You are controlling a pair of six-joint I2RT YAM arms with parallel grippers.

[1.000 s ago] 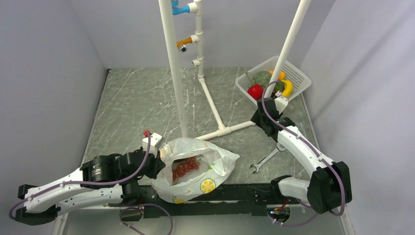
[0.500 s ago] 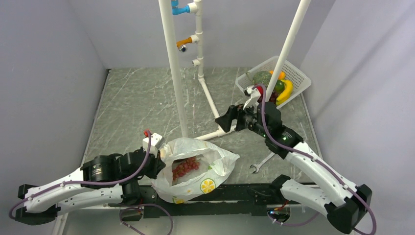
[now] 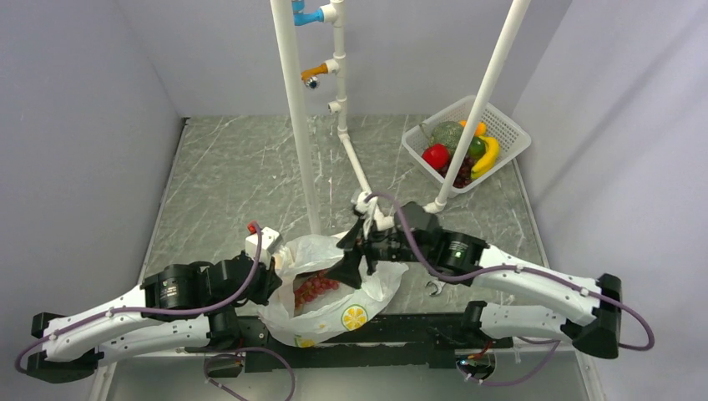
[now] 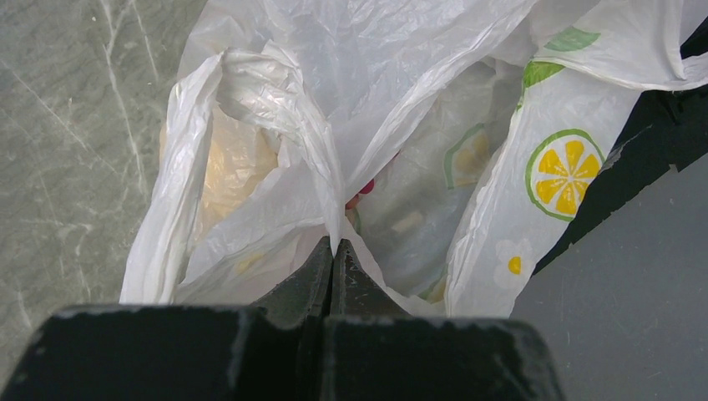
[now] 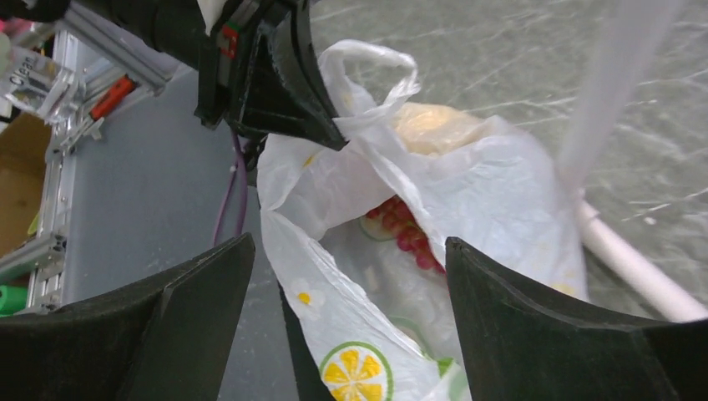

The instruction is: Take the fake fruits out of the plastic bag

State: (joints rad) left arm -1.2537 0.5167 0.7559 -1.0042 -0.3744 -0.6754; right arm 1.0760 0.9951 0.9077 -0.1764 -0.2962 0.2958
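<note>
The plastic bag, white with lemon prints, lies at the near table edge with its mouth open. A light red grape bunch shows inside it, also in the right wrist view. A yellow-orange round fruit shows through the film. My left gripper is shut on the bag's left rim. My right gripper is open and empty, just above the bag's mouth. A red apple and a yellow banana lie in the white basket.
The basket at the far right also holds a green netted melon and dark grapes. A white pipe frame runs across the table, its post just behind the bag. A wrench lies right of the bag.
My right arm has swung from the basket leftward and nearer, to above the bag's mouth, with open jaws. The left gripper and the bag have stayed put.
</note>
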